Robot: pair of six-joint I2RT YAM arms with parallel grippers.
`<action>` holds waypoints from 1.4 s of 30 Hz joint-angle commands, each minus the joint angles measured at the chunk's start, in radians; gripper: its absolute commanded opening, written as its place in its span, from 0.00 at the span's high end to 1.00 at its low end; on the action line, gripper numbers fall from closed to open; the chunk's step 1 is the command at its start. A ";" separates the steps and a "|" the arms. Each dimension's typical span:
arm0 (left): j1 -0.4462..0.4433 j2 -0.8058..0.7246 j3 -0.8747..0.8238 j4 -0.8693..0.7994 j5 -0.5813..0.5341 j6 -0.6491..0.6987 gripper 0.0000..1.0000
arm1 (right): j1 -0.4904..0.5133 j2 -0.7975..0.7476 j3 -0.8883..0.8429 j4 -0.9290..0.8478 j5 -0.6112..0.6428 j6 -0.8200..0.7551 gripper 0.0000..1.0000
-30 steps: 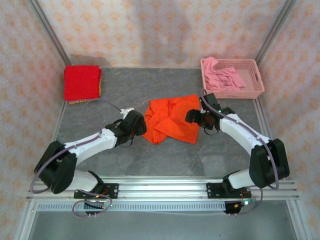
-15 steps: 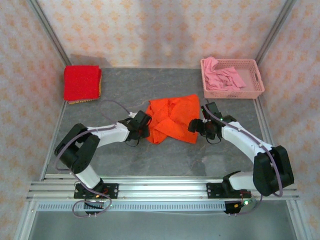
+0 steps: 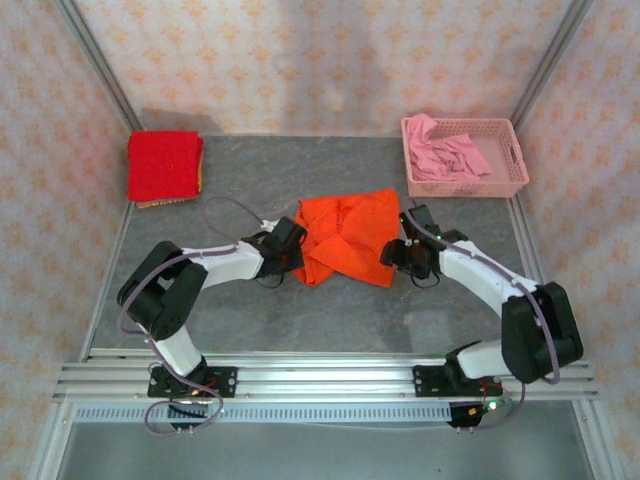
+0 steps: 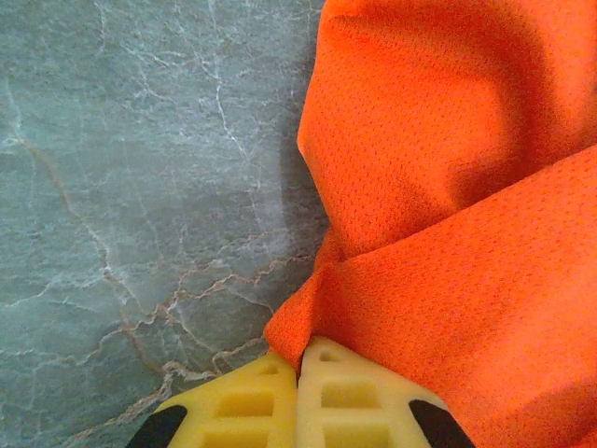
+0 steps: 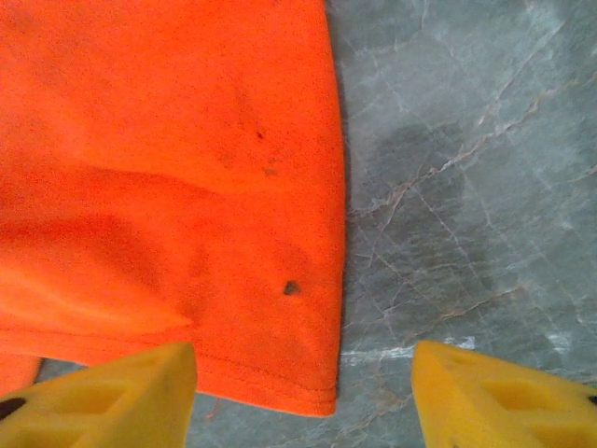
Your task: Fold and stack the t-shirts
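Orange t-shirt [image 3: 345, 235] lies crumpled near the middle of the grey marbled worktop [image 3: 250, 190], between the two arms. A red t-shirt [image 3: 163, 165] sits folded into a neat square at the far left corner, well apart from the orange one.

At the far right corner stands a pink lattice basket [image 3: 466, 188] holding a rumpled pink cloth [image 3: 450, 155], which is heaped toward the basket's left side.

The left end effector [image 3: 296, 256] meets the orange t-shirt's left edge. In the left wrist view its yellow fingers [image 4: 345, 397] are pressed together, with a fold of the orange t-shirt [image 4: 448, 187] pinched between their tips [image 4: 298, 359]. Bare worktop [image 4: 140, 187] lies to the left of it.

The right end effector [image 3: 396, 252] is at the shirt's right edge. In the right wrist view it stands wide open [image 5: 303, 387], one finger over the cloth and the other over bare worktop [image 5: 466, 187]. The hemmed corner of the orange t-shirt [image 5: 168, 140] lies between them, flat on the surface, with a small dark spot [image 5: 292, 287] near the hem.

Open worktop surrounds the orange shirt on every side, widest toward the near edge and between it and the red square. Patterned walls [image 3: 320, 60] close the far, left and right sides.
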 commanded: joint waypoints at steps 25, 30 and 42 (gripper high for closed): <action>0.020 -0.358 0.141 -0.297 -0.330 0.111 1.00 | 0.007 -0.240 0.166 -0.010 0.159 0.016 1.00; 0.079 -0.439 0.317 -0.411 -0.394 0.184 1.00 | -0.018 -0.339 0.344 -0.017 0.241 -0.022 1.00; 0.129 -0.500 0.513 -0.463 -0.406 0.289 1.00 | -0.063 -0.373 0.495 0.007 0.249 -0.092 1.00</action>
